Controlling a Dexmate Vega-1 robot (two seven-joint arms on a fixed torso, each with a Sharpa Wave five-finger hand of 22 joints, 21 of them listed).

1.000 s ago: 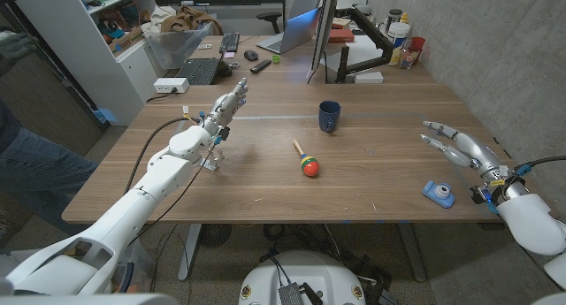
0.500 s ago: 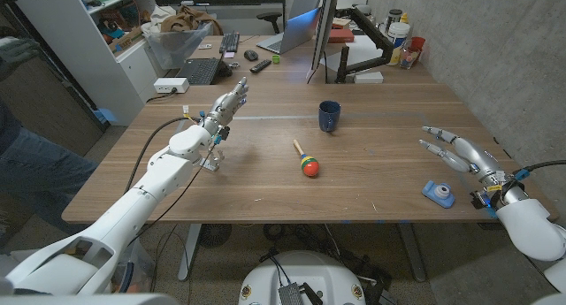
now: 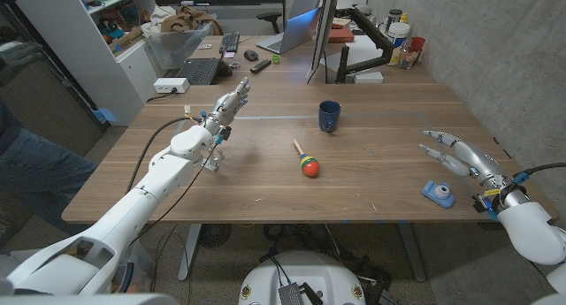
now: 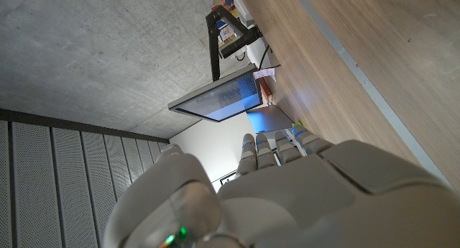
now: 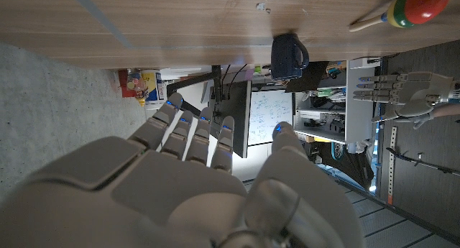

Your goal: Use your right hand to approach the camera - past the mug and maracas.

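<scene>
wooden table (image 3: 371, 177) stretches under both my arms. my right hand (image 3: 460, 152) hangs over its right edge with the fingers spread and reaching toward the far side, holding nothing. just near of that hand, close to the table's near right corner, lies a small blue camera (image 3: 439, 194), apart from my fingers. a dark blue mug (image 3: 329, 117) stands upright toward the far middle of the table, well to the left of my right hand, and a maraca (image 3: 306, 160) with a red, yellow and green head lies on its side near of the mug, its handle pointing far-left. my left hand (image 3: 226, 104) is over the left part of the table, fingers extended and close together, holding nothing. a monitor (image 3: 321, 26) on a black arm stands at the far edge.
</scene>
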